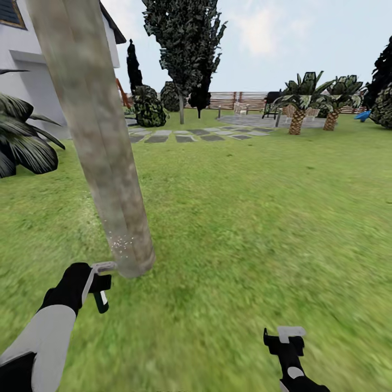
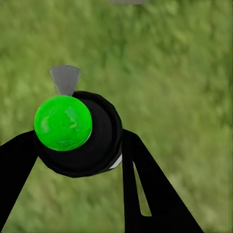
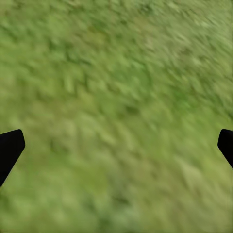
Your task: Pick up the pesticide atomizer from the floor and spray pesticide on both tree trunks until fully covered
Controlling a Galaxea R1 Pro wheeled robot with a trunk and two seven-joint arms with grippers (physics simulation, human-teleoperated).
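A thick grey-tan tree trunk (image 1: 98, 141) leans up from the grass floor (image 1: 234, 228) at the left of the head view. My left gripper (image 1: 92, 286) is shut on the pesticide atomizer (image 1: 102, 268), whose grey nozzle points toward the trunk. White pesticide specks (image 1: 122, 239) dot the lower trunk. In the left wrist view the atomizer (image 2: 77, 131) shows a bright green cap on a black body, with black fingers (image 2: 155, 189) on both sides. My right gripper (image 1: 283, 337) hangs open and low over the grass, holding nothing; its fingertips (image 3: 9, 148) stand wide apart.
A white house (image 1: 27, 71) and a dark leafy plant (image 1: 24, 144) stand at the left. Grey stepping stones (image 1: 185, 135), dark thin-trunked trees (image 1: 182, 49), short palms (image 1: 298, 103) and a slatted fence (image 1: 245, 99) lie far ahead. Open lawn stretches to the right.
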